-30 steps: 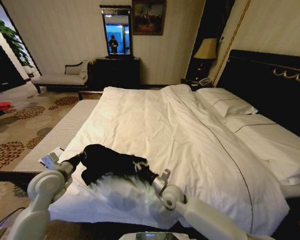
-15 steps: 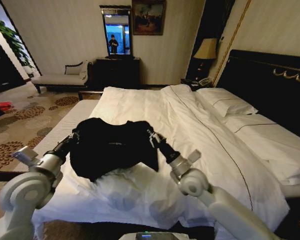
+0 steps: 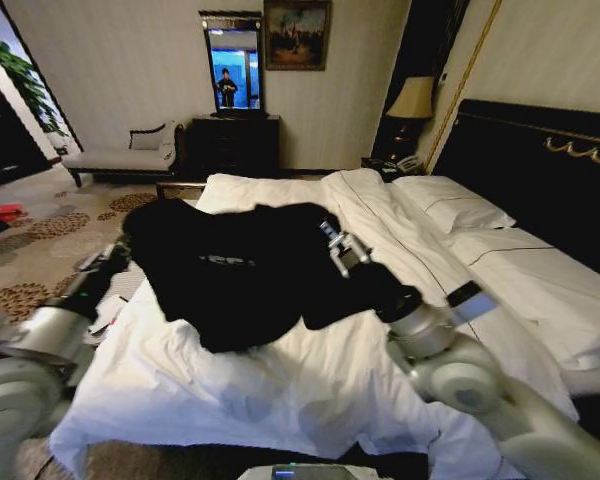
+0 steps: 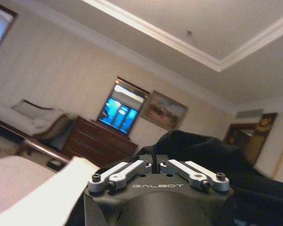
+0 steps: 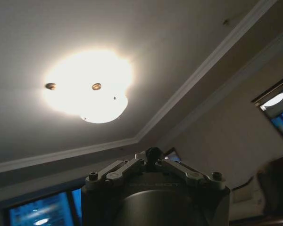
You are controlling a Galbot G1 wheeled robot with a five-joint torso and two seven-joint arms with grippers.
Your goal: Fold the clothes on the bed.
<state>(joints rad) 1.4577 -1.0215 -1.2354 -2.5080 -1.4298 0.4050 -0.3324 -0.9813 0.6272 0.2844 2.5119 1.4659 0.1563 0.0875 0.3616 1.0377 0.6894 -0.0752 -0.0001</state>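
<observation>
One big bed [image 3: 310, 380] with a white cover lies under both arms. Above it hangs the black T-shirt [image 3: 230, 270], stretched between the two grippers and sagging in the middle, so it looks soft, light and floppy, not stiff. The left gripper [image 3: 123, 250] is pinched tight on one side of the shirt, and the right gripper [image 3: 330, 237] is pinched tight on the other side. I think the best places to hold such a shirt are its far corners or edges, because a grab in the middle would let it bunch up.
</observation>
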